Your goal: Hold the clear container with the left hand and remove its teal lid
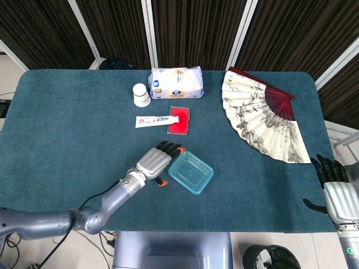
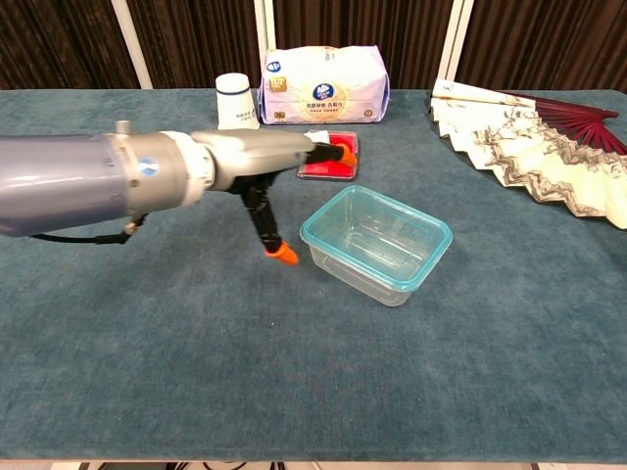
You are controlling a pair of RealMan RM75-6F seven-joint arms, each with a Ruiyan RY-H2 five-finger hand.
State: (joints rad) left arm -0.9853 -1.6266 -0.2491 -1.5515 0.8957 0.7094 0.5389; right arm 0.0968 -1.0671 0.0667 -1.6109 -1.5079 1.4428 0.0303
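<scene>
tissue pack [image 2: 324,85] w/ blue round logo, print too small, toothpaste tube [image 1: 156,121] text unreadable
</scene>
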